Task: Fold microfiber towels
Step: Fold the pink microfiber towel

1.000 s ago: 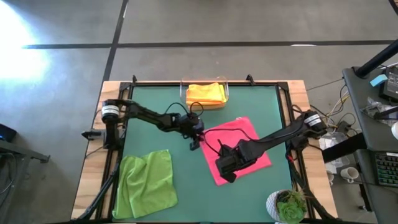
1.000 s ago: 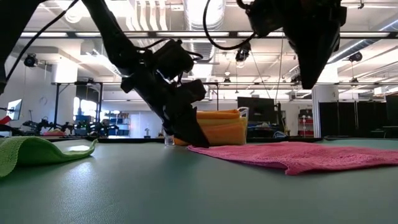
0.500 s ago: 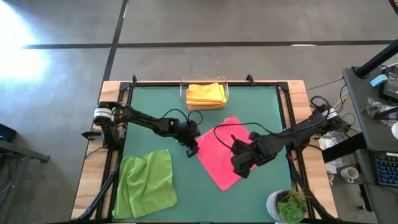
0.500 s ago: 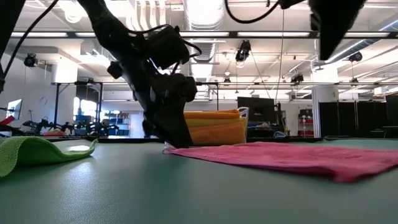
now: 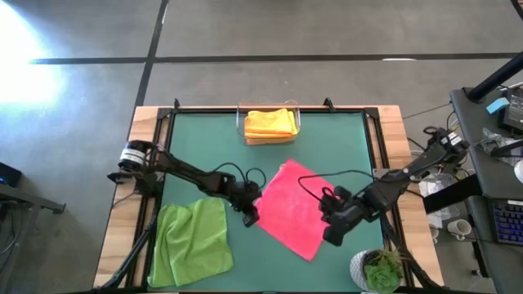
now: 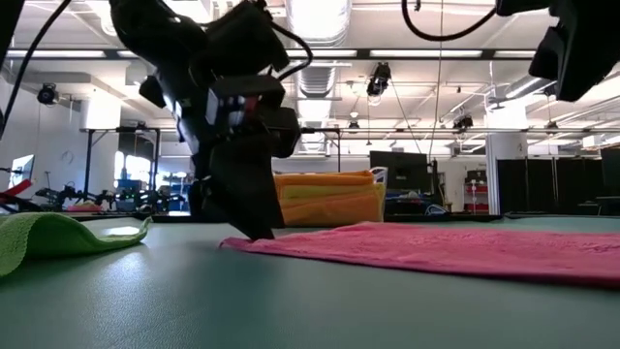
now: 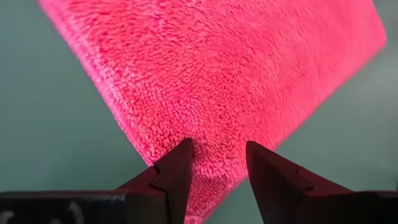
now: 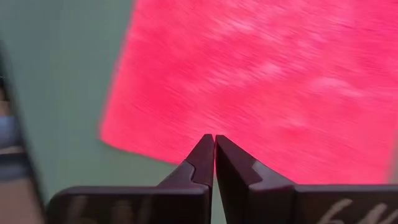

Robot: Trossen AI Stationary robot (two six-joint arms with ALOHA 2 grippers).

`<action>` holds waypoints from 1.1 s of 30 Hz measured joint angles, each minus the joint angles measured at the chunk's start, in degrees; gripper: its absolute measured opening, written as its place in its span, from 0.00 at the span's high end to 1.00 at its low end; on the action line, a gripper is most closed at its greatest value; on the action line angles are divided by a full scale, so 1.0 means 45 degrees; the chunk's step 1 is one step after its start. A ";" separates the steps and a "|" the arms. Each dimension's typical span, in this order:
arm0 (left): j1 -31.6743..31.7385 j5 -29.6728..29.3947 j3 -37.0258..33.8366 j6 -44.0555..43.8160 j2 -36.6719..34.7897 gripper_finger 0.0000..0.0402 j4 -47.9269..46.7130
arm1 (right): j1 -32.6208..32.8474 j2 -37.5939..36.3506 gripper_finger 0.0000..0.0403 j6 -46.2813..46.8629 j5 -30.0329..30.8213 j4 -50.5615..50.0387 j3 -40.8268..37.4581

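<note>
Hot pink towel (image 5: 292,209) lies spread flat as a tilted diamond on the green surface (image 5: 343,147), right of centre. Left gripper (image 5: 250,216) sits low at the towel's left corner; in the left wrist view its jaws stand apart, straddling the pink edge, fingertips (image 7: 180,163) down on the pile. Whether they pinch the cloth, I cannot tell. Right gripper (image 5: 333,237) is above the surface just off the towel's right edge, jaws pressed together, holding nothing. Lime green towel (image 5: 193,242) lies rumpled at the near left corner. Yellow towel (image 5: 270,122) rests on an orange one in the clear bin (image 5: 295,114) at the far edge.
</note>
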 joint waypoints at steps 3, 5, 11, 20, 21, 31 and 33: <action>-0.0584 0.0022 0.0124 -0.0043 0.0001 0.66 -0.0028 | 0.0368 -0.0147 0.98 -0.0140 -0.0001 0.1943 -0.0779; -0.0992 0.0027 0.0280 -0.0173 0.0002 0.66 -0.0063 | 0.0582 -0.0128 0.98 -0.0144 -0.0003 0.2804 -0.1127; -0.2000 0.0052 0.0964 0.0384 -0.0093 0.66 -0.0200 | 0.1121 0.0334 0.98 0.0052 -0.0006 0.3622 -0.1433; -0.2775 -0.1453 0.2489 0.4717 -0.1232 0.66 -0.4091 | 0.1606 0.1560 0.88 0.0802 -0.0188 0.3911 -0.0771; -0.2827 -0.1716 0.2639 0.5142 -0.1348 0.66 -0.4688 | 0.1592 0.1759 0.85 0.0935 -0.0254 0.3911 -0.0660; -0.3295 -0.2750 0.2261 0.9306 -0.1854 0.66 -0.4291 | 0.2417 0.4372 0.64 -0.0385 -0.0380 0.3836 0.1259; -0.3235 -0.2756 0.2192 1.0070 -0.1864 0.66 -0.4011 | 0.2528 0.4935 0.62 -0.0377 -0.0372 0.3626 0.1677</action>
